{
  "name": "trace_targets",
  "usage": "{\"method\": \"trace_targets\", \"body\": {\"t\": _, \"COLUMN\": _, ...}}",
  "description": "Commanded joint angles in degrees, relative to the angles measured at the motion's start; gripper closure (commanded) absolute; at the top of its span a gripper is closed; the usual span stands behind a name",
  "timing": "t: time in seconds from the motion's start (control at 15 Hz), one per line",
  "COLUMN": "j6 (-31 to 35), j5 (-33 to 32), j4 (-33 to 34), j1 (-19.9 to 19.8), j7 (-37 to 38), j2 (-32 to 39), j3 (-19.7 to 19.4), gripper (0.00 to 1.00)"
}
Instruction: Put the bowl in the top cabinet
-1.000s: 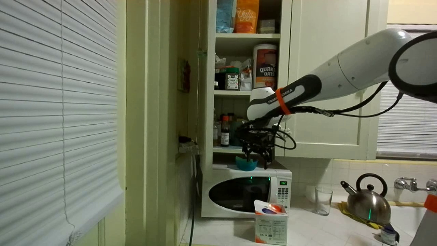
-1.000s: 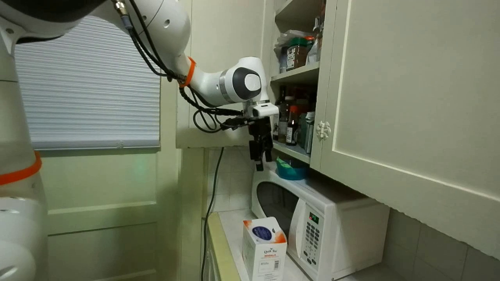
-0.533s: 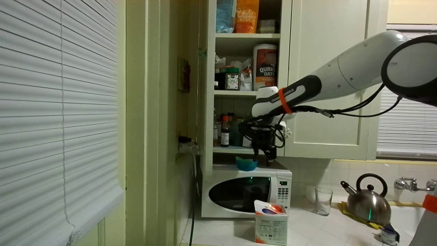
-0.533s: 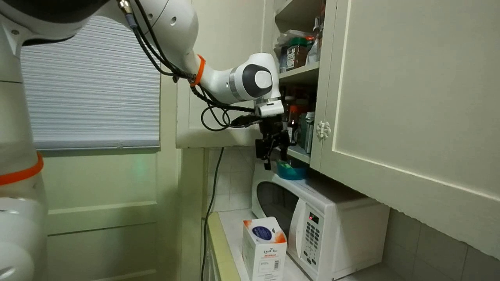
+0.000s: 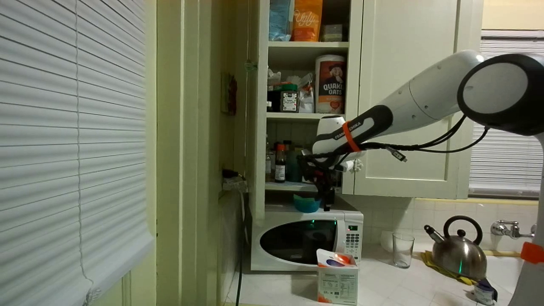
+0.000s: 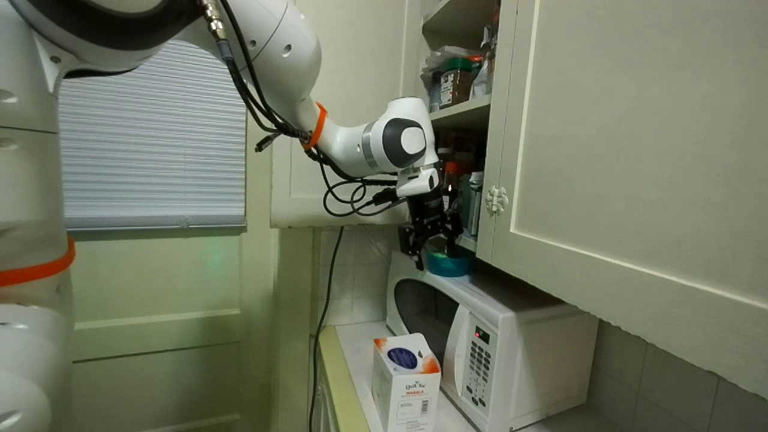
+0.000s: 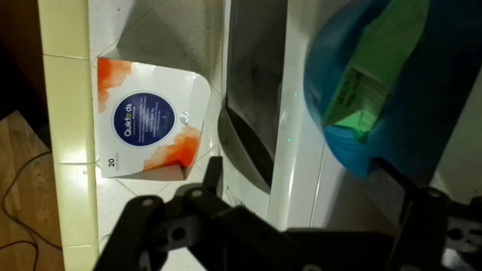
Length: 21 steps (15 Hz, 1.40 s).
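Observation:
A teal-blue bowl (image 5: 304, 205) with a green packet in it sits on top of the microwave. It also shows close up in the wrist view (image 7: 346, 150) and in an exterior view (image 6: 449, 265). No small white bowl shows clearly. My gripper (image 6: 436, 258) points down at the bowl, open and empty. In the wrist view its fingers (image 7: 296, 163) are wide apart. One fingertip overlaps the bowl's near end; I cannot tell whether it touches. The other is over the microwave's front side. The top cabinet (image 5: 293, 115) stands open above, its shelves (image 6: 459, 111) holding jars, bottles and bags.
The white microwave (image 6: 540, 360) stands below the cabinet, whose bottom shelf (image 5: 289, 186) is close above the bowl. A Quikfoods box (image 7: 150, 124) stands in front of the microwave. A closed cabinet door (image 5: 403, 106), a glass (image 5: 402, 250) and a kettle (image 5: 459, 257) are to one side.
My gripper has moved closer to the bowl, sideways, and has turned and tilted. Its fingers remain apart. The bowl has not moved.

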Motion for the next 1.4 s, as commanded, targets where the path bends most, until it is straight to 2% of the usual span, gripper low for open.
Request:
{"method": "trace_targets", "body": {"t": 0.0, "j6": 3.03, "j5": -3.39, "j4": -0.51, "j1": 0.89, "j7": 6.74, "j2": 1.17, "j3": -0.65, "gripper": 0.07}}
{"method": "trace_targets", "body": {"t": 0.13, "j6": 3.28, "j5": -4.79, "j4": -1.33, "j1": 1.32, "j7": 8.47, "j2": 0.86, "j3": -0.53, "gripper": 0.31}}
{"method": "trace_targets", "body": {"t": 0.73, "j6": 3.83, "j5": -10.58, "j4": -2.30, "j1": 3.21, "j7": 12.06, "j2": -1.55, "j3": 0.60, "gripper": 0.99}}
{"method": "trace_targets", "body": {"t": 0.87, "j6": 4.21, "j5": -12.50, "j4": -1.88, "j1": 3.46, "j7": 12.77, "j2": -1.77, "j3": 0.85, "gripper": 1.00}}
{"method": "trace_targets", "body": {"t": 0.93, "j6": 4.36, "j5": -13.17, "j4": -1.57, "j1": 3.48, "j7": 12.86, "j2": -2.10, "j3": 0.93, "gripper": 0.72}}
{"method": "trace_targets", "body": {"t": 1.07, "j6": 4.87, "j5": -13.99, "j4": -1.65, "j1": 3.45, "j7": 12.32, "j2": -3.51, "j3": 1.11, "gripper": 0.70}}
{"method": "trace_targets", "body": {"t": 1.33, "j6": 4.79, "j5": -14.25, "j4": -2.48, "j1": 3.12, "j7": 12.00, "j2": -7.16, "j3": 1.91, "gripper": 0.41}}
